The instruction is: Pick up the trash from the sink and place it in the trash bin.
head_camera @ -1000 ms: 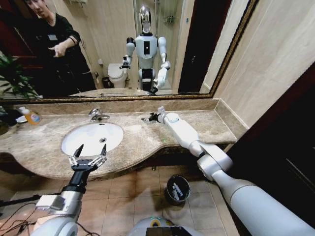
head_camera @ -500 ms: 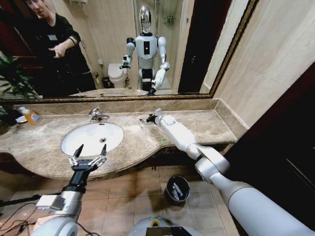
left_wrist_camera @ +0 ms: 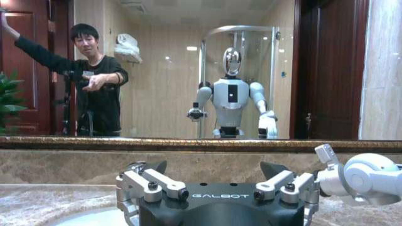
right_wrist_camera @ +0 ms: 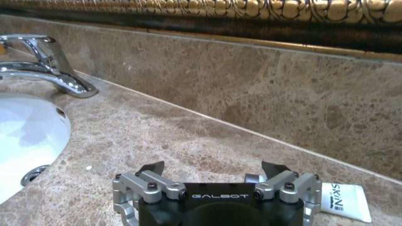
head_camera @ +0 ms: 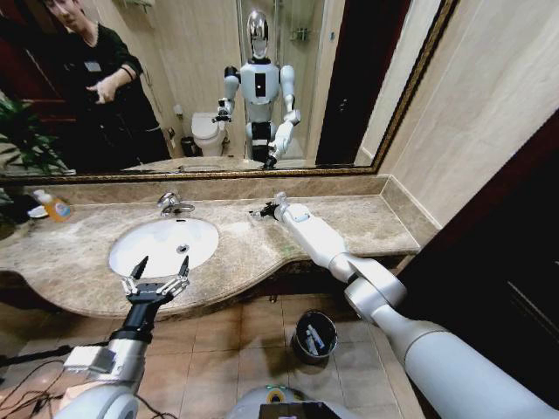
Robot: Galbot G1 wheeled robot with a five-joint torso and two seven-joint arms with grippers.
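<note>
While the head view shows the sink (head_camera: pixel 163 244) with no trash visible in its white bowl, the trash bin (head_camera: pixel 314 336) on the floor tiles below the counter already holds a few pale pieces, so the task looks well advanced. The left gripper (head_camera: pixel 157 272) hovers at the basin's near edge, fingers spread and empty. The right gripper (head_camera: pixel 265 210) reaches over the counter toward the backsplash. From the left wrist view, nothing sits between those spread fingers. From the right wrist view, the right gripper's fingers stand apart and empty, a flat white packet (right_wrist_camera: pixel 344 202) lying just beside them on the marble counter (right_wrist_camera: pixel 188 141), the wall close ahead, the faucet (right_wrist_camera: pixel 47 63) well off.
</note>
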